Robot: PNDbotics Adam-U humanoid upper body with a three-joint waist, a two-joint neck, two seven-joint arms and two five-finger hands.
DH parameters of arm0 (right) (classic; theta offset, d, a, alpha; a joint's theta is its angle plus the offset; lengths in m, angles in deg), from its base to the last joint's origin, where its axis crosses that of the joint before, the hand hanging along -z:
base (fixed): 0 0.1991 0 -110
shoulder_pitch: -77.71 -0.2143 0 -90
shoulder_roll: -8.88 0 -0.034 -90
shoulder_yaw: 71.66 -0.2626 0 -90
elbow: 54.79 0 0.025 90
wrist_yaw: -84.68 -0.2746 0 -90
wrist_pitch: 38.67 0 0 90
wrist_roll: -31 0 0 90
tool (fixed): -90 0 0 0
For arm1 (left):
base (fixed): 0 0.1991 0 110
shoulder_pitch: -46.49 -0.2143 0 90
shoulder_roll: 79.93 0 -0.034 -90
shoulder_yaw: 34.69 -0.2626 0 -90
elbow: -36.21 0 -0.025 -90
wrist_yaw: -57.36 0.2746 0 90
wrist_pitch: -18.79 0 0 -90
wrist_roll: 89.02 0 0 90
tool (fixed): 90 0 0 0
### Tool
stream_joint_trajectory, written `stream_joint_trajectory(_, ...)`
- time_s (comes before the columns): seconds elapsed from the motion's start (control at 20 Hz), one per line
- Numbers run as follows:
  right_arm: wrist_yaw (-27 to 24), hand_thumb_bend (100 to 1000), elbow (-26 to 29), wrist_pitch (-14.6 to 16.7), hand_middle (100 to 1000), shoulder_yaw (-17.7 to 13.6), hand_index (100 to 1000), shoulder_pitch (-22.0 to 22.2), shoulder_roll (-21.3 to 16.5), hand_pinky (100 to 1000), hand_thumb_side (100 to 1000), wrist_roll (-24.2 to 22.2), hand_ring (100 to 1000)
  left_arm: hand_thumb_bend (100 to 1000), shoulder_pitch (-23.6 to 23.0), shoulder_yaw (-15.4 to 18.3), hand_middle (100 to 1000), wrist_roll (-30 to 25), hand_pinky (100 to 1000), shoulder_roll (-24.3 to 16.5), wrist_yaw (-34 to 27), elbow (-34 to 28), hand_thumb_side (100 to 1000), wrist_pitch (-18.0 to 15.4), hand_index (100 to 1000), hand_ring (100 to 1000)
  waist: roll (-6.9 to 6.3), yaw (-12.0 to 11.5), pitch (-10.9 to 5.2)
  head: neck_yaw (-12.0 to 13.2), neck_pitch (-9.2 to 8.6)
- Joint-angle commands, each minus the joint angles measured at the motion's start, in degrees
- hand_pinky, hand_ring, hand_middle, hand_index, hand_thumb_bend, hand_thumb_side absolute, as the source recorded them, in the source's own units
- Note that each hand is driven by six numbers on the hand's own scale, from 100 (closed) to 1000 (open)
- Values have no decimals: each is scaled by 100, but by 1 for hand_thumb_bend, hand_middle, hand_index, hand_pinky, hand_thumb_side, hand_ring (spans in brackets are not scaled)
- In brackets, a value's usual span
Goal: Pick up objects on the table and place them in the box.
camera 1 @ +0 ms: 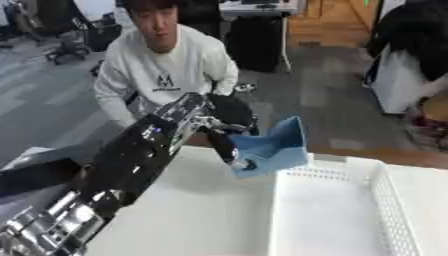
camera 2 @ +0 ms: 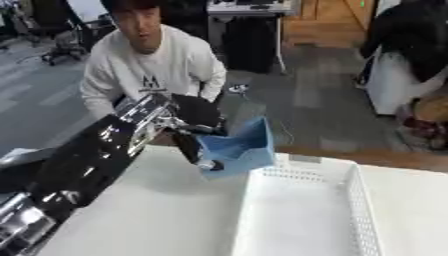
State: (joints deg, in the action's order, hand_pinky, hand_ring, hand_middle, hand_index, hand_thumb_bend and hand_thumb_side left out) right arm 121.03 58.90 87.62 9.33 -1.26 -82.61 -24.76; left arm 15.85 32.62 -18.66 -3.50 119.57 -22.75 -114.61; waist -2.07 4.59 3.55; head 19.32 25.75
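Left eye view: the left hand [camera 1: 229,120] has its fingers [camera 1: 226,146] curled round a blue object [camera 1: 273,145], holding it raised above the bench [camera 1: 192,210] just beside the white box's [camera 1: 328,220] far-left corner, apparently so it can clear the rim

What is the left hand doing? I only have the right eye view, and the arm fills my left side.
Observer: The left eye view shows the left hand curled round a blue item, lifted off the table.
Operator: Is it over the box?
Observer: Only partly, as far as I can tell. Its lower right corner overlaps the far left corner of the white box; the rest sits left of the rim.
Operator: Right hand?
Observer: The left eye view does not show it either.
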Motion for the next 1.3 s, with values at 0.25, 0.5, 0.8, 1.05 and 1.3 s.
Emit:
stream_joint_trajectory(0.25,-189,100,90,1567,229,-44,361,-113,-228,100,673,1534,291,164,255,-605,100,824,100,272,640,-356,906,-856,374,100,-1,95,-80,174,-53)
stream_joint_trajectory(0.5,-321,100,90,1567,230,-60,362,-169,-281,100,673,1478,292,155,246,-791,100,1506,100,487,1160,-213,947,-857,408,100,-14,159,-78,232,-76)
stream_joint_trajectory(0.8,-446,100,90,1567,230,-89,362,-202,-308,100,674,1396,292,804,175,-1070,967,2076,962,563,1691,-92,1000,-857,1000,960,-25,192,-74,239,-102)
stream_joint_trajectory(1.05,-497,100,90,1567,230,-106,361,-205,-314,100,674,1352,292,1000,140,-1139,1000,2442,1000,559,2090,4,1000,-857,1000,1000,-26,190,-77,243,-113)
stream_joint_trajectory(1.3,-508,100,90,1567,230,-117,361,-200,-310,100,675,1338,292,958,59,-1064,1000,2841,1000,521,2401,95,1000,-857,1000,1000,-24,175,-77,245,-117)
